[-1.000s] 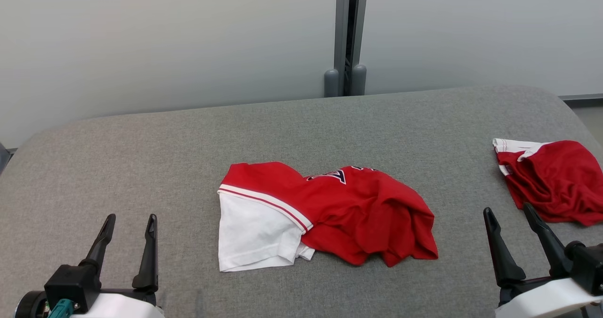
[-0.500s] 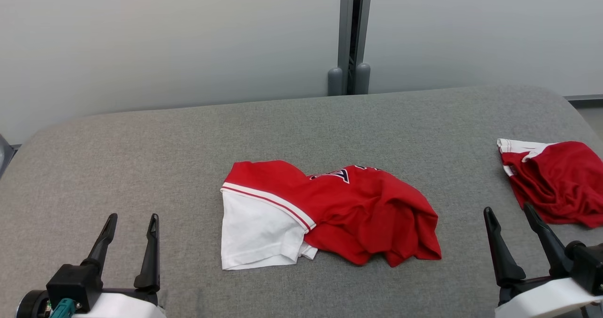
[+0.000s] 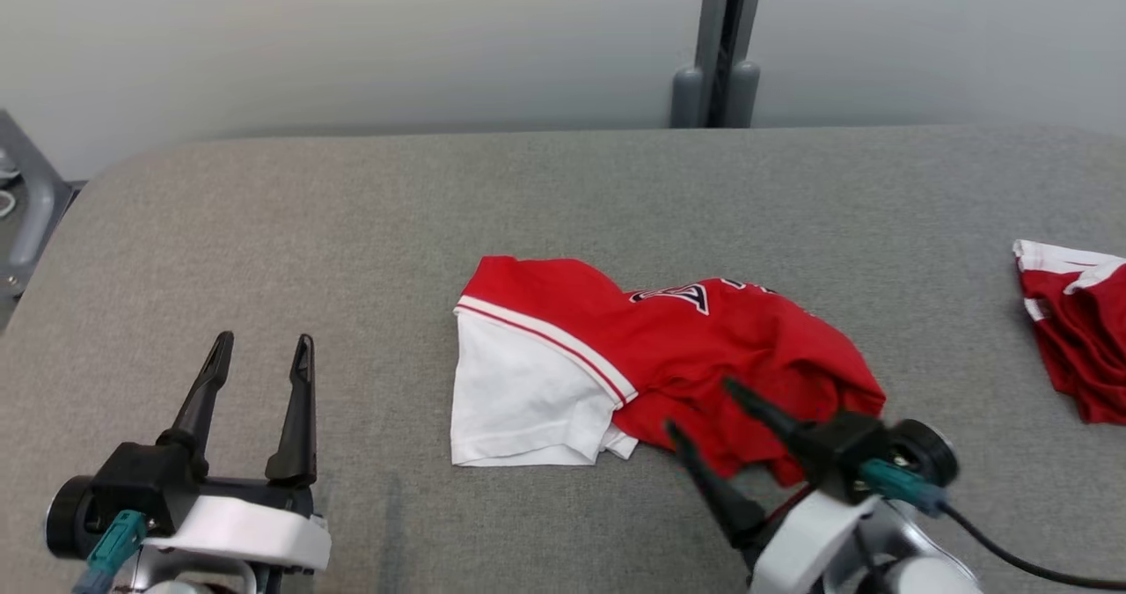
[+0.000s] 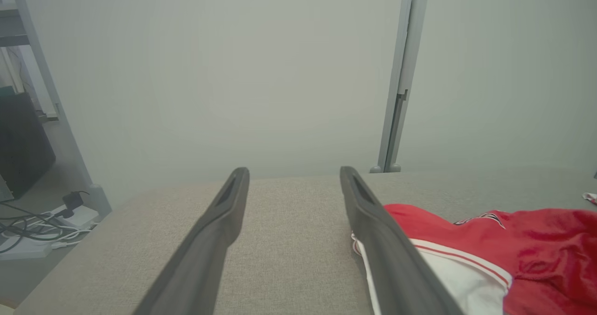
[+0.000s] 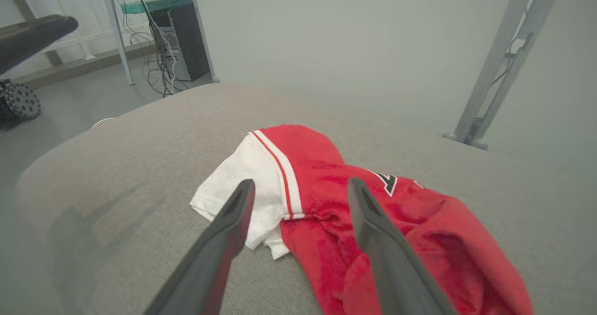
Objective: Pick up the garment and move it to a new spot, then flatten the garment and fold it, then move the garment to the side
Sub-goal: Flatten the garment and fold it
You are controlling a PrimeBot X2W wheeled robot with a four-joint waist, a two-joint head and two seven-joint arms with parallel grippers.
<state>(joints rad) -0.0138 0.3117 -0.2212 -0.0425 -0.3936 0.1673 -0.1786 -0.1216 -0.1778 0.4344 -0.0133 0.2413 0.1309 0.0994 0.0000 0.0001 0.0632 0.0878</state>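
- On the grey padded table [image 3: 352,224], near its middle, the red garment [image 3: 704,348] lies in a loose crumpled heap. Its white sleeve [image 3: 519,400] is spread flat toward my left.
- At the table's right edge a second red garment [image 3: 1078,330] sits well apart from the first.
- I judge the garment light, soft and limp. It should sag and trail from any hold, and it won't break.
- The bunched red folds along its near edge give thick cloth to pinch, better than the flat sleeve.
- My right pincer [image 3: 701,406] is spread wide and holds nothing. Its fingertips are over those near folds, aimed at the striped seam [image 5: 275,165]; they do not touch the cloth.
- My left pincer [image 3: 264,341] is equally wide and empty, over bare table to the left of the sleeve.
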